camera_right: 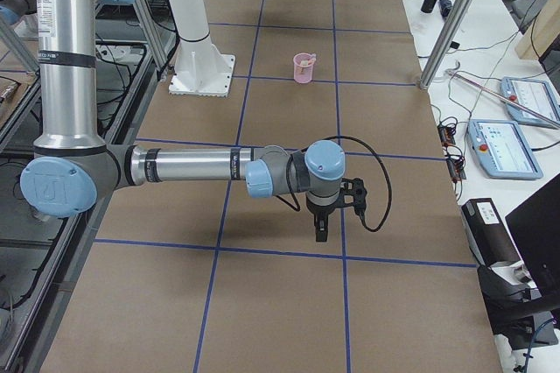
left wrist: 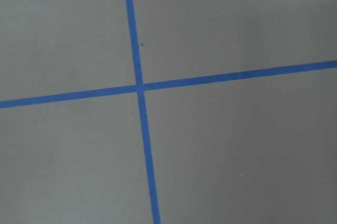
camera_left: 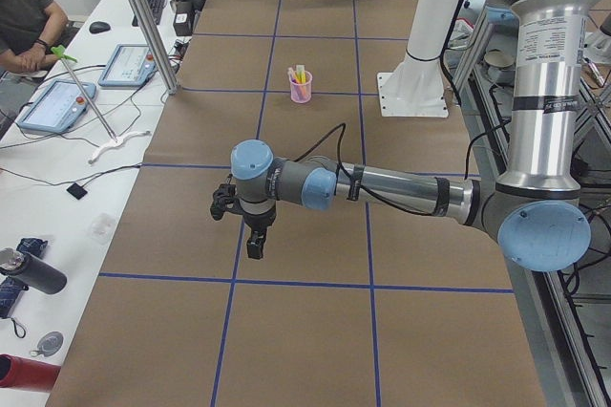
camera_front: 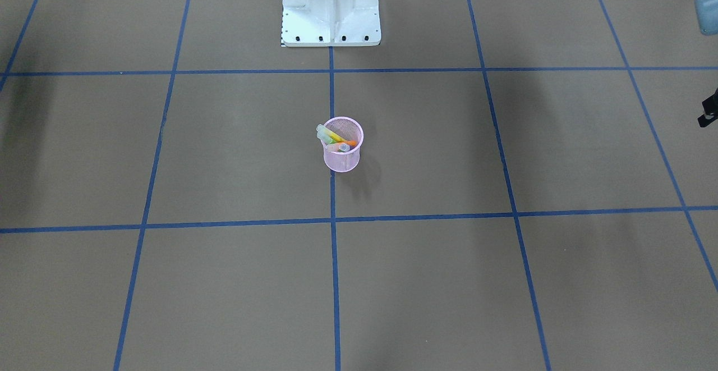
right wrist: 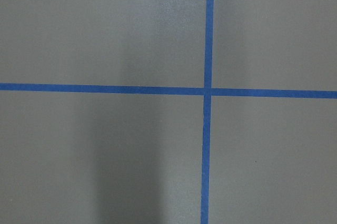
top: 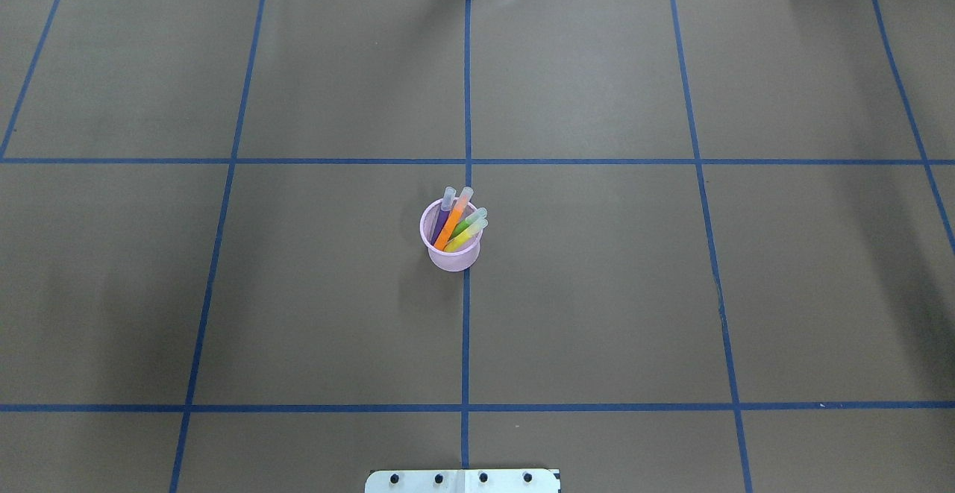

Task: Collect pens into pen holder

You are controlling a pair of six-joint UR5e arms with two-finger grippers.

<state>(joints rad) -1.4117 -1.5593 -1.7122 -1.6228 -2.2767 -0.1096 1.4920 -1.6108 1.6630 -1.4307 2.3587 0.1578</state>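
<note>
Pens collected: by the look of it, the last step is done.

The purple pen (top: 442, 221), orange pen (top: 453, 227), green pen (top: 465, 223) and yellow pen (top: 468, 235) lean caps-up inside the pink pen holder (top: 452, 256) at the desk's (top: 597, 291) middle. The left tool (camera_left: 256, 246) and right tool (camera_right: 320, 231) hang well apart from it (open or closed, I cannot tell). I judge no further pick is needed.

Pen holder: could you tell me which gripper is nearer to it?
Neither clearly: left gripper and right gripper hang far off toward opposite sides, the pen holder roughly midway between.
</note>
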